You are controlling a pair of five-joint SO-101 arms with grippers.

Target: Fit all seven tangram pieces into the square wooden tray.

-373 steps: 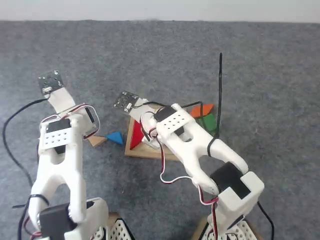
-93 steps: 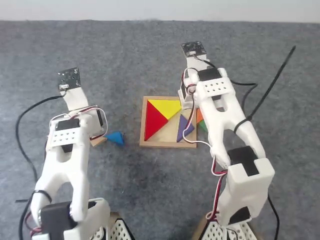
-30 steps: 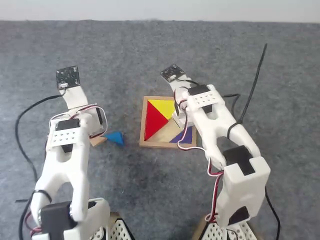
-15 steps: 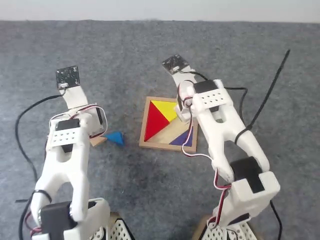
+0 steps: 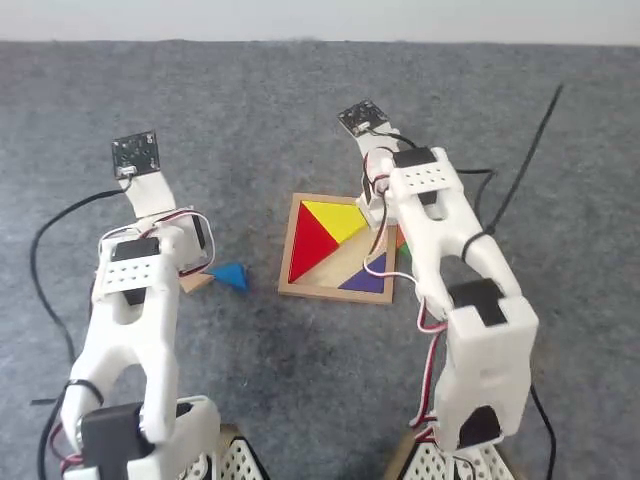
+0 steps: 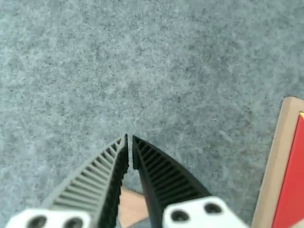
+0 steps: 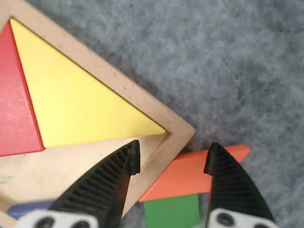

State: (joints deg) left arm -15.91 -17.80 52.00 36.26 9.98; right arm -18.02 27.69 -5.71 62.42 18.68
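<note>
R pincer (image 7: 174, 147) astride tray (image 7: 109, 78) corner

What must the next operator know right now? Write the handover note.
Left gripper: shut, empty, over the carpet apart from the tray.
Right gripper: open, straddling the tray's corner beside the orange piece.
Done: red piece, yellow piece and purple piece lie in the tray.
Left to do: orange piece and green piece beside the tray; blue triangle and tan piece near the left arm.
</note>
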